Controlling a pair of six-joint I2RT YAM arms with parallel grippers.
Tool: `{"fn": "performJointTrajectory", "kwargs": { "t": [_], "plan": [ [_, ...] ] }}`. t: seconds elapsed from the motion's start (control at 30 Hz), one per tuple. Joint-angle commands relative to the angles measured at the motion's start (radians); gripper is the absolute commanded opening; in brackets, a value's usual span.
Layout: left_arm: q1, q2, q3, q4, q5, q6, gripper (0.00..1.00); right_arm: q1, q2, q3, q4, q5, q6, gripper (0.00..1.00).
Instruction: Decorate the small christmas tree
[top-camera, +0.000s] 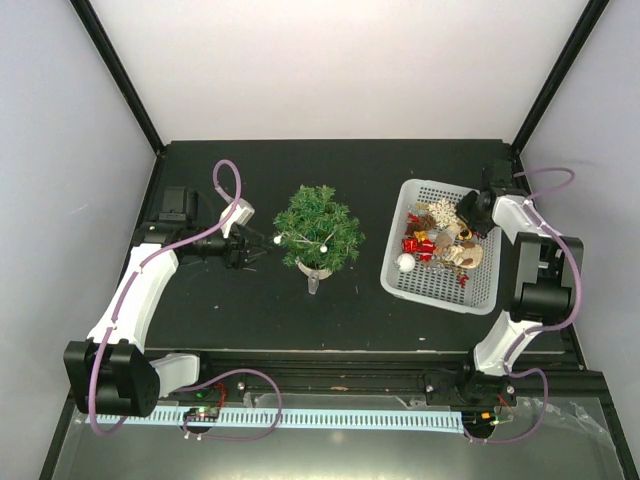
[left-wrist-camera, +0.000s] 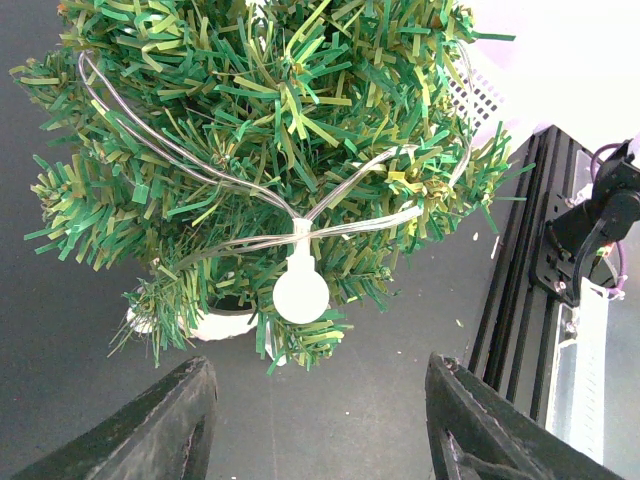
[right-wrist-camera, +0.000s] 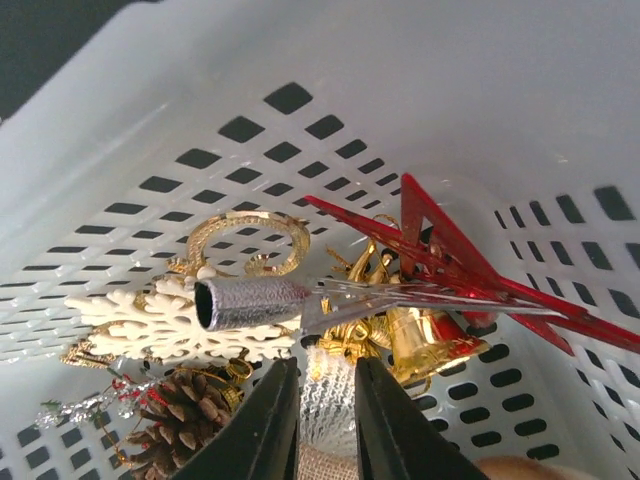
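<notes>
At the near side, left of the small christmas tree (top-camera: 318, 232), the left pincer (left-wrist-camera: 318, 372) hangs low over the dark worktop (top-camera: 230, 310). It points at the tree's lower branches, close to them but not touching. Its two black fingers (left-wrist-camera: 160, 430) stand wide apart with nothing between them.

The tree stands upright near the middle of the worktop in its small white pot (left-wrist-camera: 225, 322). A clear wire (left-wrist-camera: 170, 150) loops around the branches, and a round white bulb (left-wrist-camera: 300, 293) on it hangs at the side facing the left pincer.

To the right of the tree, well apart from it, sits a white mesh basket (top-camera: 430, 288) full of ornaments. The right pincer (right-wrist-camera: 325, 366) reaches down into the end of the basket farthest from the arm bases. Its fingers are drawn almost together over something pale and glittery, but the view is too tight to tell whether they pinch it.

Just beyond the fingertips lies a red star on a silver tube (right-wrist-camera: 250, 302). Around it are a white snowflake (right-wrist-camera: 150, 325), a pine cone (right-wrist-camera: 185, 415) and a gold bell (right-wrist-camera: 410, 340), with a gold ring (right-wrist-camera: 245, 235) against the basket's wall.
</notes>
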Motion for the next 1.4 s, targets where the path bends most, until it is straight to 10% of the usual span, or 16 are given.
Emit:
{"fn": "performJointTrajectory", "kwargs": {
  "t": [0.0,0.5,1.37],
  "plan": [
    [0.007,-0.012,0.002,0.009,0.018,0.019,0.58,-0.006,-0.062,-0.010,0.002,0.017,0.004,0.19],
    [0.007,-0.007,0.000,0.007,0.019,0.033,0.58,-0.012,-0.095,0.081,-0.006,-0.015,-0.178,0.69],
    [0.007,-0.010,0.010,-0.032,0.068,0.079,0.60,-0.028,-0.034,-0.039,0.156,-0.133,-0.282,0.63]
  ]
}}
